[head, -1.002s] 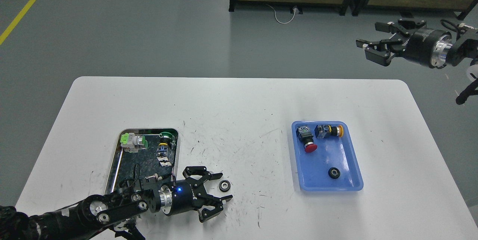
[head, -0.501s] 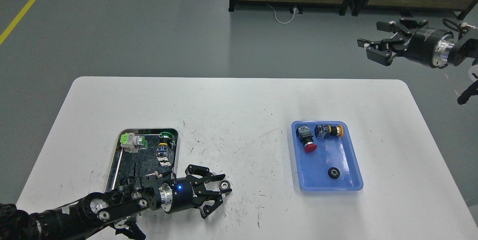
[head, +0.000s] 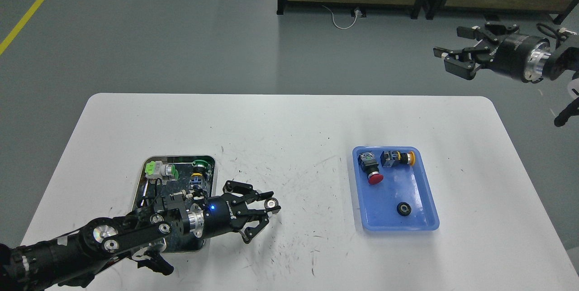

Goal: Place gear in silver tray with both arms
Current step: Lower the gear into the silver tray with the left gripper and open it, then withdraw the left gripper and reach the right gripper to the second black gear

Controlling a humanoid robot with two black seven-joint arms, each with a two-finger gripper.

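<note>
My left gripper is shut on a small black gear with a silver hub and holds it above the table, just right of the silver tray. The tray lies at the table's front left and holds a green-and-white switch and a green-capped button with a blue body; my left arm covers its near half. A second black gear lies in the blue plastic tray. My right gripper is open and empty, high up beyond the table's far right corner.
The blue tray also holds a red push button and a yellow-capped button. The white table is scuffed in the middle. A dark partition with a white cable stands on the floor behind.
My left gripper moved forward onto the gear, closed on it and lifted it off the table, shifting up and slightly back toward the silver tray. The right arm has barely moved.
</note>
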